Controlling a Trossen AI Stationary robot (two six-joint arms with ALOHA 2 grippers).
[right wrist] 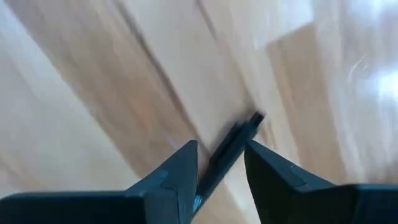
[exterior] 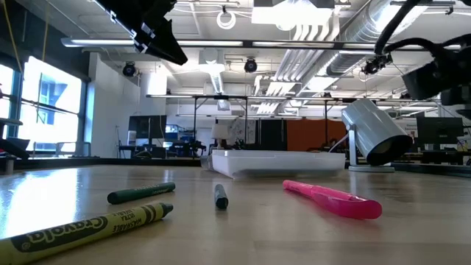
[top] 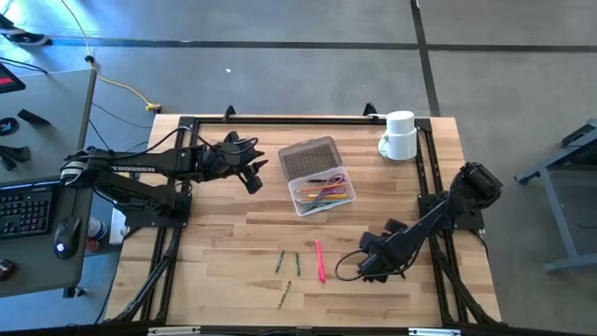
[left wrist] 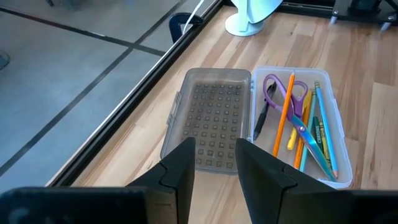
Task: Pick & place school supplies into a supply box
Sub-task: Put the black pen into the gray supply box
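Observation:
The supply box (top: 323,193) lies open mid-table, its grey dotted lid (left wrist: 214,118) flat beside it. In it lie purple scissors (left wrist: 283,93), an orange pencil (left wrist: 285,112) and more school supplies. A pink pen (top: 320,259), two green crayons (top: 279,261) and a yellow crayon (exterior: 88,224) lie loose on the wood toward the near edge. My left gripper (top: 254,179) hangs open above the table, left of the box, with nothing between its fingers (left wrist: 183,171). My right gripper (top: 366,268) points down beside the pink pen, part open around a black pen (right wrist: 229,149). My right gripper has the black pen's shaft (right wrist: 217,163) between its two fingers, which come from above, pointing down. The pen runs slanting out past the fingertips, its narrow end (right wrist: 255,117) free. Whether any part of it rests on the table I cannot tell.
A white lamp (top: 399,136) stands at the far right corner. Black frame rails (top: 424,177) run along the table's left, right and far sides. Bare wood lies between the box and the loose crayons.

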